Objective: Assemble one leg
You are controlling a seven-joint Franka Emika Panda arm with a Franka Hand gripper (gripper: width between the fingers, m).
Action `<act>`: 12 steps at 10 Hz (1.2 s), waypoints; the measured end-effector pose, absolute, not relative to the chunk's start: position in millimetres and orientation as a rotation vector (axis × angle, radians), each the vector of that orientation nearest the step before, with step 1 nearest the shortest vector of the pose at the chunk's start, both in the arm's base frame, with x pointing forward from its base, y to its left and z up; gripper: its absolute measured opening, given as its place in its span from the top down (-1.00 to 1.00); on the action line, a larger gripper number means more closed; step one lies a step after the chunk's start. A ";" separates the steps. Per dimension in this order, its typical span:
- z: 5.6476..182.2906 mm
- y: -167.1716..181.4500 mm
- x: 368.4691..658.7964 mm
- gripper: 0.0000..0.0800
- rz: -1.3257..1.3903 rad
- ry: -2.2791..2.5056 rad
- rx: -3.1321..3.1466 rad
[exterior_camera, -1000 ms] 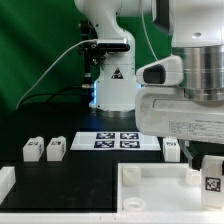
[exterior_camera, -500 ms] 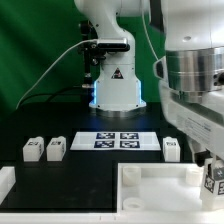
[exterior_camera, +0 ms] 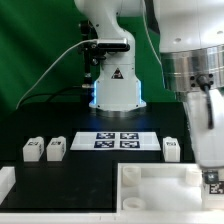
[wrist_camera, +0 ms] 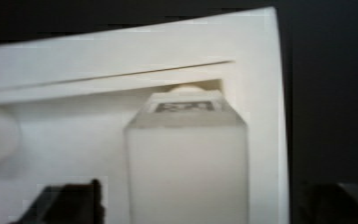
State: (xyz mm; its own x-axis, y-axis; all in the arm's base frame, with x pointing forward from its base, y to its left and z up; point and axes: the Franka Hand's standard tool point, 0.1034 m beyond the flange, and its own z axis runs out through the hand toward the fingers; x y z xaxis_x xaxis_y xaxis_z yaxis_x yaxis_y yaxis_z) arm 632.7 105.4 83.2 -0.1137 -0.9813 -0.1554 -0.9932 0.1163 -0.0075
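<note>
A robot arm fills the right side of the exterior view, reaching down toward the lower right corner of the frame. Its tool (exterior_camera: 212,176) is open around a leg (exterior_camera: 213,183), a small white block with a black-and-white tag, standing between two dark fingers (wrist_camera: 69,203). The leg stands in the corner at the right end of the tray (exterior_camera: 150,190), a large white square piece lying at the bottom of the frame on the black counter (exterior_camera: 60,185).

The wrist view looks straight down the released leg (wrist_camera: 181,160): it stands upright and centred between the fingers, its tagged end pointing at a corner of the tray (wrist_camera: 87,70). It seems to stand in a corner socket already (the socket itself is hidden behind the leg).

Three more legs stand on the counter: two side by side at mid-left (exterior_camera: 33,150) (exterior_camera: 56,149) and one at mid-right (exterior_camera: 171,148). Between them lies the marker board (exterior_camera: 117,141). The arm's white base (exterior_camera: 112,85) rises behind, against a green backdrop.
</note>
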 end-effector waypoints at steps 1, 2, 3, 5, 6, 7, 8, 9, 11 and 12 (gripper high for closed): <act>83.2 111.1 631.8 -0.53 0.137 2.098 -2.160; 82.8 117.1 630.0 -0.53 0.113 1.865 -2.373; 83.0 122.2 628.8 -0.61 0.099 1.653 -2.533; 82.4 118.3 629.4 -0.62 0.079 1.421 -2.668; 82.3 118.1 629.4 -0.62 0.067 1.242 -2.753; 81.2 117.2 629.3 -0.62 0.049 1.010 -2.860; 79.6 116.5 631.8 -0.62 0.022 0.670 -2.986; 80.2 114.5 635.2 -0.62 0.022 0.437 -3.032; 78.6 115.3 637.8 -0.36 0.030 0.448 -3.027; 78.1 114.9 637.6 -0.36 0.031 0.445 -3.028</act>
